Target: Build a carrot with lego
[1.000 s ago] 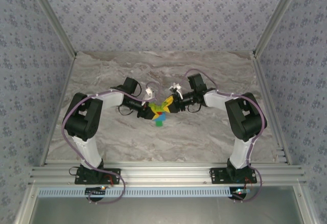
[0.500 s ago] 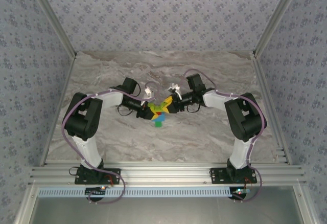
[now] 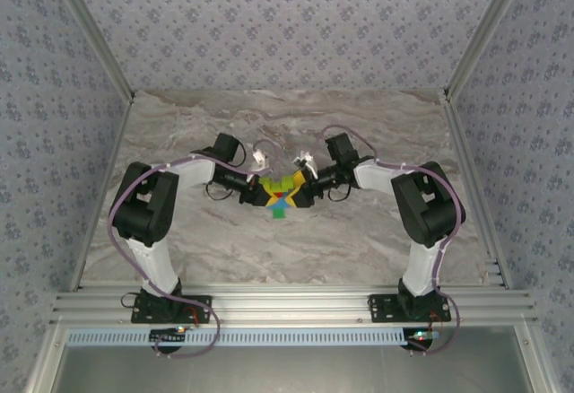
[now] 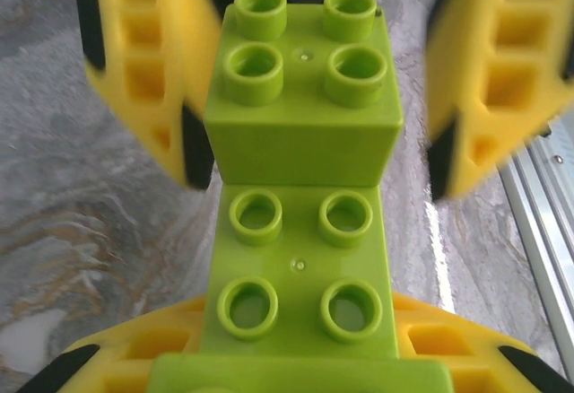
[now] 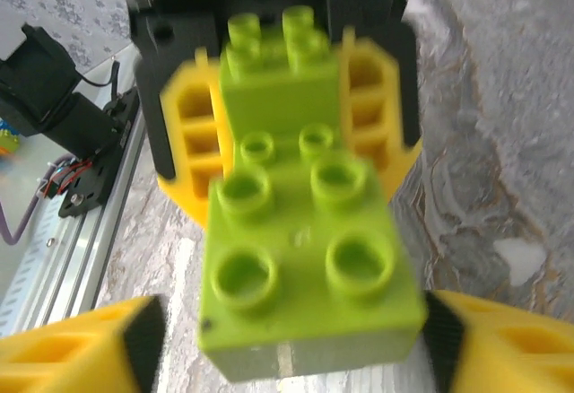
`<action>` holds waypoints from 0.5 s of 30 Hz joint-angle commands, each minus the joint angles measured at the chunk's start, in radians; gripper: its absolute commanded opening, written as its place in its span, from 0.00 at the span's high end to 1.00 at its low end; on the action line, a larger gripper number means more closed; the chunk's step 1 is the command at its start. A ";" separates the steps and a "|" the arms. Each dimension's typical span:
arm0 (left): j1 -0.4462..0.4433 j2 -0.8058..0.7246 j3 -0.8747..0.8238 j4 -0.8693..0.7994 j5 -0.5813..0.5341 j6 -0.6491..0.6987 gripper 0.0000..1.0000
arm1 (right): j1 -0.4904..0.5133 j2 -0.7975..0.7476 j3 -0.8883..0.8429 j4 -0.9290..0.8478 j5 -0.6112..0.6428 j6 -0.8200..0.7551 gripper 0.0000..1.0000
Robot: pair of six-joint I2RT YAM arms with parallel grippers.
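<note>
**Top view.** The left arm (image 3: 148,209) and the right arm (image 3: 426,205) reach inward from their bases and meet over the middle of the table (image 3: 377,249). The carrot (image 3: 279,196) sits between the two grippers: lime-green bricks uppermost, a trace of red and a blue piece below, a green piece at the lower end. Whether that end touches the table cannot be told from above.

**Left wrist view.** The left gripper (image 4: 300,362) is clamped on the lime-green part of the carrot, with its yellow fingers (image 4: 117,362) against the near brick. A second four-stud lime brick is stacked on the far half. Beyond it the right gripper (image 4: 309,106) stands wide and holds nothing. One finger stands on each side of the upper brick, with table showing in the gap on the right.

**Right wrist view.** This shows the same arrangement from the opposite end.

**Surroundings.** The tabletop is grey-white with marble veining. The walls (image 3: 287,25) carry blue-grey wallpaper with a small floral motif. Aluminium posts (image 3: 90,30) run up the corners. A slotted aluminium rail (image 3: 287,305) along the near edge carries both bases, and mauve cables (image 3: 115,209) loop along each arm
</note>
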 commanded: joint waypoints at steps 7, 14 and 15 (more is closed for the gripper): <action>0.002 -0.008 0.024 0.043 0.029 0.008 0.81 | -0.001 -0.040 -0.024 -0.052 0.026 0.006 0.00; -0.045 -0.041 -0.003 0.089 -0.095 -0.005 0.80 | -0.048 -0.184 -0.103 0.025 0.116 0.081 0.00; -0.057 -0.053 -0.013 0.100 -0.130 -0.005 0.80 | -0.062 -0.223 -0.123 0.043 0.148 0.100 0.00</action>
